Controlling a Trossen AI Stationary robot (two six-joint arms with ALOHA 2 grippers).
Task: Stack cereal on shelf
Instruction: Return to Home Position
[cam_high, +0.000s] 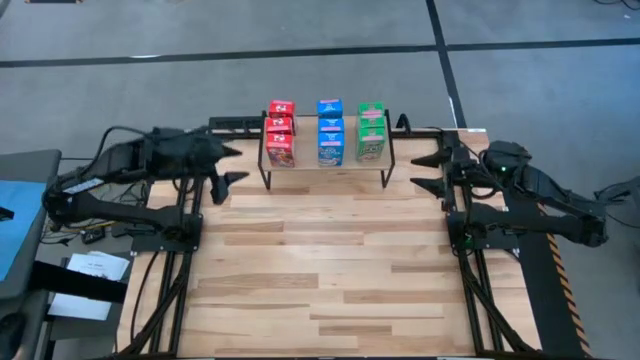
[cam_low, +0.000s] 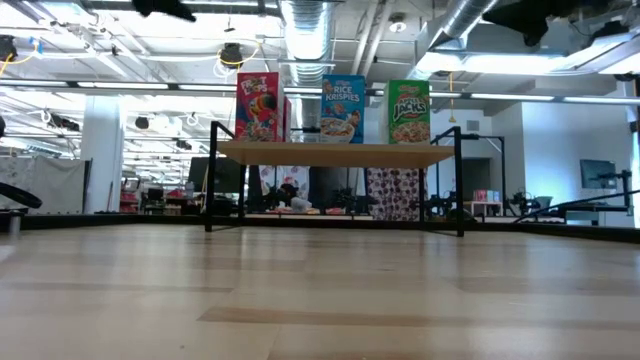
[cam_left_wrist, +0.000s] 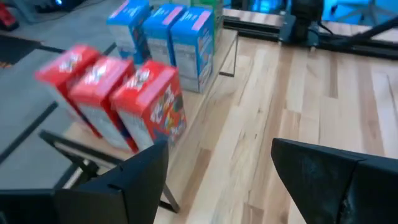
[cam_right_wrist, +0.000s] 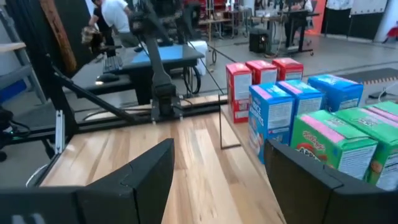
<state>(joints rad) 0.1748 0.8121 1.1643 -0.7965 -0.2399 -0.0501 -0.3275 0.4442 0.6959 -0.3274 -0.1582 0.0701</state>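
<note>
The cereal stands upright on the shelf (cam_high: 325, 163) at the table's far middle, in three rows: red boxes (cam_high: 281, 132), blue boxes (cam_high: 330, 130) and green boxes (cam_high: 371, 130). In the low view the front boxes, red (cam_low: 258, 107), blue (cam_low: 343, 108) and green (cam_low: 409, 110), rest on the light board (cam_low: 335, 153), which is carried by thin black legs. My left gripper (cam_high: 234, 164) is open in the air, left of the shelf and pointing toward it. My right gripper (cam_high: 426, 171) is open to the right of the shelf. Neither holds anything.
Bare slatted tabletop (cam_high: 330, 270) stretches from the shelf to the near edge. Black frame rails (cam_high: 160, 300) run along both table sides. Papers (cam_high: 95, 270) lie beyond the left edge. The right wrist view shows the left arm (cam_right_wrist: 155, 68) and a person (cam_right_wrist: 115, 15) in the room behind.
</note>
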